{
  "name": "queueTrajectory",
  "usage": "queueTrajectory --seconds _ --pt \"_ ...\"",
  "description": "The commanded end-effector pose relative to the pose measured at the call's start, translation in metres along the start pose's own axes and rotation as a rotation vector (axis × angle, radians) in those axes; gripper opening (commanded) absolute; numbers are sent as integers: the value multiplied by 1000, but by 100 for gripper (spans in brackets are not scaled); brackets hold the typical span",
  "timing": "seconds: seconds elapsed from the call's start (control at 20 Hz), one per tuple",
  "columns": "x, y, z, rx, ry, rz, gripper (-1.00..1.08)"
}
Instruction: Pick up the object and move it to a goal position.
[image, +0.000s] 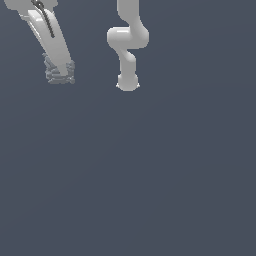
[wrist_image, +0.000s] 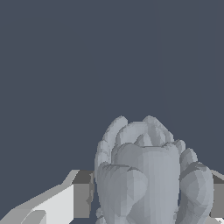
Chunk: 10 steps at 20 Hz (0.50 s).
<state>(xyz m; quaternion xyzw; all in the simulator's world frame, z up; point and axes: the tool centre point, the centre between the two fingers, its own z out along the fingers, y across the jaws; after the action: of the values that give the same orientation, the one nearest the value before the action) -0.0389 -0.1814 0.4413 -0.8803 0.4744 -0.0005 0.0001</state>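
Presently, the object (image: 61, 74), a pale grey-blue lump with a bumpy, irregular surface, sits at the tip of the gripper (image: 60, 70) in the upper part of the exterior view's left, overlapping the lower end of the white arm (image: 50, 35). Whether it rests on the dark grey tabletop (image: 150, 175) or is raised clear of it cannot be told. The wrist view shows the object (wrist_image: 148, 175) close up, lodged between the two fingers (wrist_image: 81, 194), a dark pad showing at each flank; the gripper (wrist_image: 148, 197) is clenched on it, the lump filling the gap. A separate section of the white robot body (image: 128, 45) stands well apart, toward the top centre of the exterior view.
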Motion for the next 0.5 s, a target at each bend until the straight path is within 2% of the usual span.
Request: queueTrajectory --seconds 0.0,0.45 --pt "5 2 -10 -1 -1 -1 -100" --pt "15 5 -28 -1 -1 -1 -100"
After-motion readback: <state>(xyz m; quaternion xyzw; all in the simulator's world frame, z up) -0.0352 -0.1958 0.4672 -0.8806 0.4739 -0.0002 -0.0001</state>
